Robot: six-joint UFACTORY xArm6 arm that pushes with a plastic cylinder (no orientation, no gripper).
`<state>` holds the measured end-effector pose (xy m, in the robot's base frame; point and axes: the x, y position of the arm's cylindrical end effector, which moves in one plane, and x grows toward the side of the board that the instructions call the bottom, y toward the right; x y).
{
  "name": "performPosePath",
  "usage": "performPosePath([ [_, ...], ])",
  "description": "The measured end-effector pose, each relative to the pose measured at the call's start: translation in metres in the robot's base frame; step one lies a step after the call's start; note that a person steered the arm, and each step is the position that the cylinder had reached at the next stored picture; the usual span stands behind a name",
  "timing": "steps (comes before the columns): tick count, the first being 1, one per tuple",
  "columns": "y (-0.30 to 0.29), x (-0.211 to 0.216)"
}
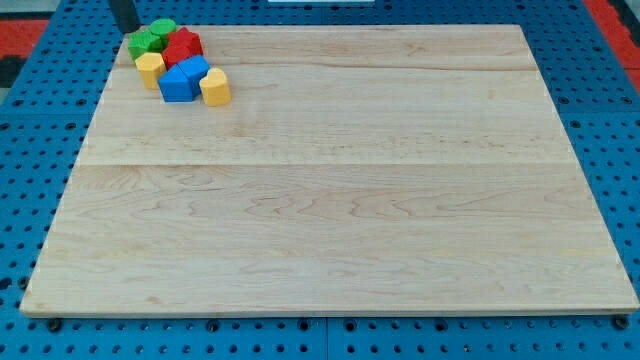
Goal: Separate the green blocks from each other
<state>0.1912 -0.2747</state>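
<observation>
Two green blocks sit touching at the view's top left corner of the wooden board [330,200]: a green star-shaped block [142,43] and a rounder green block [164,28] just up and right of it. They are packed in a cluster with a red star-shaped block [184,45], a yellow block [150,68], two blue blocks [177,84] [196,68] and a second yellow block [214,87]. My tip [126,30] is at the board's top left edge, just above and left of the green star-shaped block, very close to it.
The board lies on a blue perforated table [30,130]. The cluster is close to the board's top and left edges.
</observation>
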Motion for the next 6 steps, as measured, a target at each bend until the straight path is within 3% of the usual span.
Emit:
performPosePath([
  [2,0.048,0.004],
  [4,0.046,0.026],
  [6,0.115,0.049],
])
